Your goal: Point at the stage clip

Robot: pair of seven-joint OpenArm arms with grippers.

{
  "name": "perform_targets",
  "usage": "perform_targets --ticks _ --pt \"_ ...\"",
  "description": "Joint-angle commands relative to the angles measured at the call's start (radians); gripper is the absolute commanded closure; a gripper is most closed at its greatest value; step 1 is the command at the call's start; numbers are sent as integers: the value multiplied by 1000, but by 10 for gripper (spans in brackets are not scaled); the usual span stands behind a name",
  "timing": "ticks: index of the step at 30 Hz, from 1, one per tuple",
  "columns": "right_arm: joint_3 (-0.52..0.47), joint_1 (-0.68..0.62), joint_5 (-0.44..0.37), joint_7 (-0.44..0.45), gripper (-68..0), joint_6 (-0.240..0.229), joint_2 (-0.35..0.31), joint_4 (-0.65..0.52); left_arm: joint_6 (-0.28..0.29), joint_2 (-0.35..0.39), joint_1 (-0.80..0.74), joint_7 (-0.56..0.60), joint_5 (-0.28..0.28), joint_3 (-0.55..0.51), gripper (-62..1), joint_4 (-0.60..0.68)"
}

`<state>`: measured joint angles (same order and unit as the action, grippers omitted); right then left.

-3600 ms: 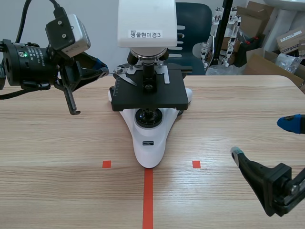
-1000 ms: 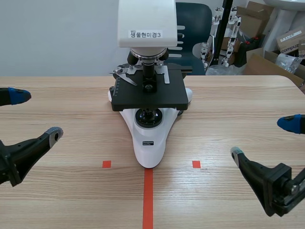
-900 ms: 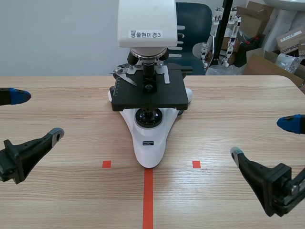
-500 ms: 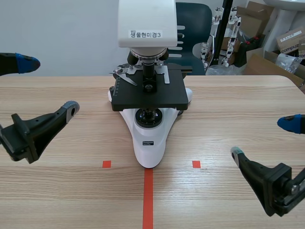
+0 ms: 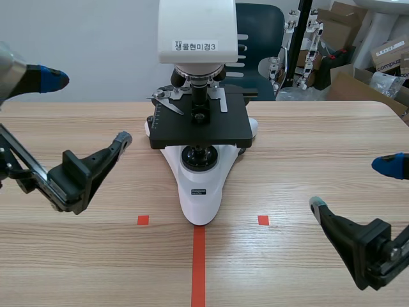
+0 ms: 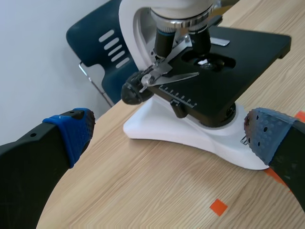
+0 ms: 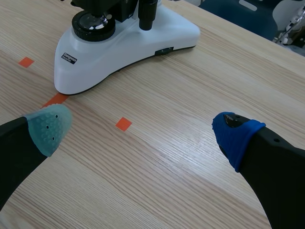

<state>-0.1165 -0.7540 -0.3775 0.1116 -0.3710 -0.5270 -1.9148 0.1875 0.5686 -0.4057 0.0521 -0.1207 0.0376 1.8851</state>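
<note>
Nearest the robot, the right claw [image 5: 350, 185] hangs well above the pale wooden desk [image 5: 307, 141]. Its thick black fingers are spread wide and hold nothing. In its own wrist view the right claw [image 7: 140, 131] faces the foot of the microscope across bare wood, beside the orange-red tape marks [image 5: 199, 262].

Farther in, the left claw [image 5: 89, 107] is lifted above the desk, also released and empty. Its blue-padded finger is high and its grey-padded finger is lower, and both are aimed at the tall white microscope [image 5: 201, 185] in the middle of the desk.

The slim silver metal stage clip [image 5: 167, 102] lies on the left rear part of the flat black stage [image 5: 204, 131], under the objective lenses. That is the side turned toward the left arm.

From the left wrist camera the stage clip [image 6: 174, 76] sits ahead of the left claw [image 6: 169, 131], roughly in line with the gap between its fingers but well apart from them. Its long axis slants across the stage toward the centre opening.

The left arm looks clearly better placed. The right claw would have to reach round the microscope body. Pointing likely calls for a forward advance toward the clip.

Beyond the desk stand a dark blue chair [image 5: 259, 32] and brown cardboard boxes [image 5: 377, 57].
</note>
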Motion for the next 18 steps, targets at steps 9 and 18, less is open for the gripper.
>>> perform_targets --ticks 9,18 --pt "-6 6 -7 18 -679 4 -10 -14 39 -144 41 -11 79 -6 -623 14" --pt "-6 6 -8 18 -679 4 -10 -14 37 -214 40 8 107 -5 -623 13"
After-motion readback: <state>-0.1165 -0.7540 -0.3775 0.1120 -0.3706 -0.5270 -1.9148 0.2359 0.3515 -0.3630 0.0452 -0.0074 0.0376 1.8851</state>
